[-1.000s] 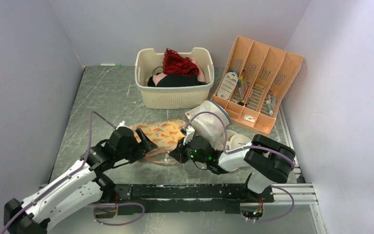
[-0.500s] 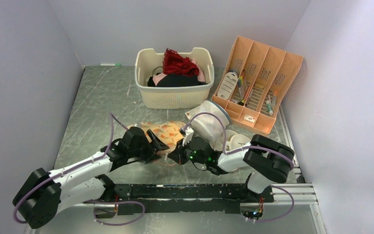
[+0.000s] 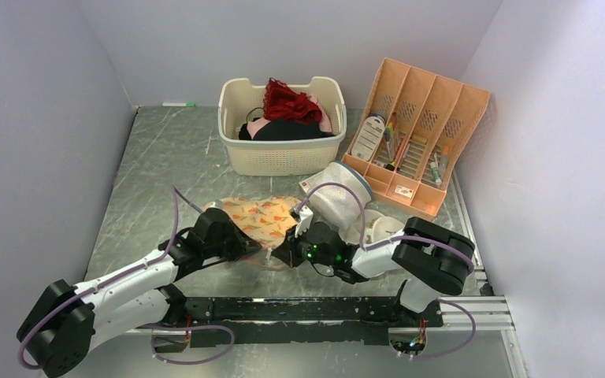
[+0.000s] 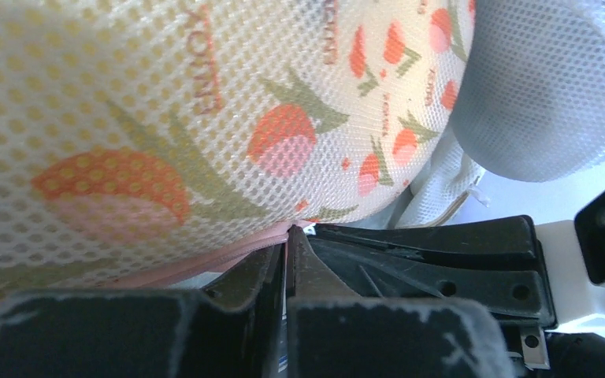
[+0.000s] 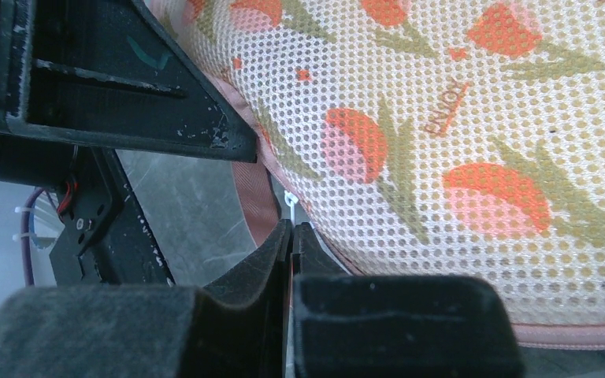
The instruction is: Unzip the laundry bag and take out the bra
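The left claw (image 4: 286,236) has come down. It pinches the pink edge (image 5: 256,197) of the laundry bag (image 3: 261,214) and the right claw holds the white zip pull, probably to tug the zip open.

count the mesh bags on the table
2 for sure: the floral laundry bag mid-table, the white dome bag beside its right end. A half-hidden round white thing further right may be another.

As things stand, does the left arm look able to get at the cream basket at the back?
Probably yes, but not at once. The left hand is shut on the laundry bag and must let go first. Only that flat bag lies between it and the basket.
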`<state>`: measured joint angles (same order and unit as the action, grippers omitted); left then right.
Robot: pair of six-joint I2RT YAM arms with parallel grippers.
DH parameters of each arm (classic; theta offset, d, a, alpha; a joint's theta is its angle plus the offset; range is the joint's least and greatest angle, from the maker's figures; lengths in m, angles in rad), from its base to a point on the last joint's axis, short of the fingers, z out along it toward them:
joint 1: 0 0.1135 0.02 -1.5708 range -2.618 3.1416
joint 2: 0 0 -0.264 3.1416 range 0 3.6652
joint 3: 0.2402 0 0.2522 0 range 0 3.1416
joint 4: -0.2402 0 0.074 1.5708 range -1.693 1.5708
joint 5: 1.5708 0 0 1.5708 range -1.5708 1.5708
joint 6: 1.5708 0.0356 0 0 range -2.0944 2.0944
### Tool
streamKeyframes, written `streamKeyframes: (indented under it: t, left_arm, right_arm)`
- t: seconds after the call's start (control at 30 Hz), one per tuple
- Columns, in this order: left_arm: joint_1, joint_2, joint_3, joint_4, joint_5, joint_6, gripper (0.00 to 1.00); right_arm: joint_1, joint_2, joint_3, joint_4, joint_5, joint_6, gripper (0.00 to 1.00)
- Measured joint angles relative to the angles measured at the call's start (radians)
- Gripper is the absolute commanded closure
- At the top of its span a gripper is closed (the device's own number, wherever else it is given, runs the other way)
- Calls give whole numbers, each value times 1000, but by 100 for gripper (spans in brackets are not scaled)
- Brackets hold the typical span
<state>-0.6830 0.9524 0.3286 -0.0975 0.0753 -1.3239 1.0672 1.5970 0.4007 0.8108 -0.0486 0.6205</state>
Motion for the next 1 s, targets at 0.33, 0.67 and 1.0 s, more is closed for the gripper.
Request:
streamKeyframes:
  t: [0.33, 0.67, 1.0]
  left_arm:
    - [38, -25, -25, -38, 0, 35, 93]
    - [73, -139, -27, -153, -19, 93, 93]
    - [109, -169, -18, -296, -57, 167, 93]
  right_arm:
    - [5, -7, -4, -13, 27, -3, 100]
    - [-12, -148, -72, -121, 135, -21, 100]
    - [-65, -258, -144, -206, 176, -72, 100]
